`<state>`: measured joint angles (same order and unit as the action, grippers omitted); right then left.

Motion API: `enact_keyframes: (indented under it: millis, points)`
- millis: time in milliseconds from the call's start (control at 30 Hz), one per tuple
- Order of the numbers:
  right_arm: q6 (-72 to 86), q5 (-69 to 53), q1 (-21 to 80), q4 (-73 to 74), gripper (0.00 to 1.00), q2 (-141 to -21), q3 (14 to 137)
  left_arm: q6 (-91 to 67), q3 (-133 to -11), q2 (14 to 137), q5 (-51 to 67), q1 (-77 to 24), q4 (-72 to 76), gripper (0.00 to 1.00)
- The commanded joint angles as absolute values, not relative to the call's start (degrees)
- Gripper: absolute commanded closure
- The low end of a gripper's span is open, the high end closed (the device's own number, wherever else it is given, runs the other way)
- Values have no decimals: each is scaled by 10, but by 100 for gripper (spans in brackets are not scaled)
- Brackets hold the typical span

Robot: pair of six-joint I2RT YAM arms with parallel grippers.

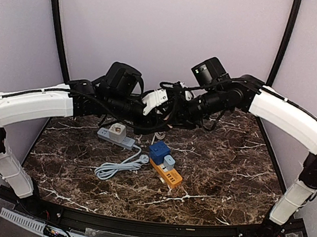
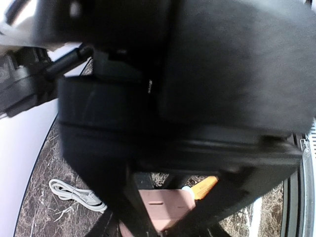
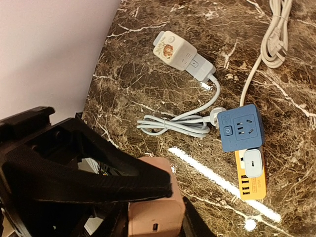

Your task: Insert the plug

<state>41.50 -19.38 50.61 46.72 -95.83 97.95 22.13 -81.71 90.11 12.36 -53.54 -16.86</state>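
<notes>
Nearest the right wrist lens: pink plug (image 3: 155, 217), pinched between the black fingers of the right claw (image 3: 159, 198), which is closed down to the width of the block. Shows one small slot on the visible face; prongs not in view. Hangs clear above the counter (image 3: 306, 148), touching nothing on it.

Left claw (image 1: 159, 102) held high, tip to tip with the right one in the overhead view. Own camera blocked by a blurred black mass, with only part of the pink plug showing beneath. Partly open, most likely in contact with the plug.

Below and ahead of the right claw: blue socket cube (image 3: 240, 129), top face with free slots, touching an orange power strip (image 3: 252, 183) already carrying a white adapter (image 3: 253, 162). Farther ahead: grey strip (image 3: 205, 69) with a beige adapter (image 3: 173, 49), and a coiled grey cable (image 3: 173, 123) between.

Judged step: plug in hand and aloft, possibly being reseated between the claws; insertion not begun. Calls next for turning the prongs downward, squaring up over a free socket, likely the blue cube, then pressing straight down. Loose socket liable to slide; steadying by the left claw advisable.
</notes>
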Motion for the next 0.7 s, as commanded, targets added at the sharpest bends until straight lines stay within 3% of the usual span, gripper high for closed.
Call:
enact_keyframes:
  millis: [0, 100, 167, 233, 400, 667]
  points:
    - [413, -191, 512, 468, 73, -973, 987, 228, -834, 900, 121, -538, -172, 99]
    - [410, -190, 512, 479, 91, -979, 992, 228, -836, 902, 116, -539, -176, 99]
    - [408, -189, 512, 485, 100, -980, 995, 228, -841, 903, 115, -539, -183, 93]
    - [409, -183, 512, 486, 100, -976, 990, 227, -842, 902, 117, -539, -189, 81]
    - [407, -166, 513, 494, 100, -965, 980, 222, -806, 881, 119, -539, -174, 38]
    - [406, -123, 494, 516, 100, -949, 975, 238, -745, 813, 78, -539, -176, 3]
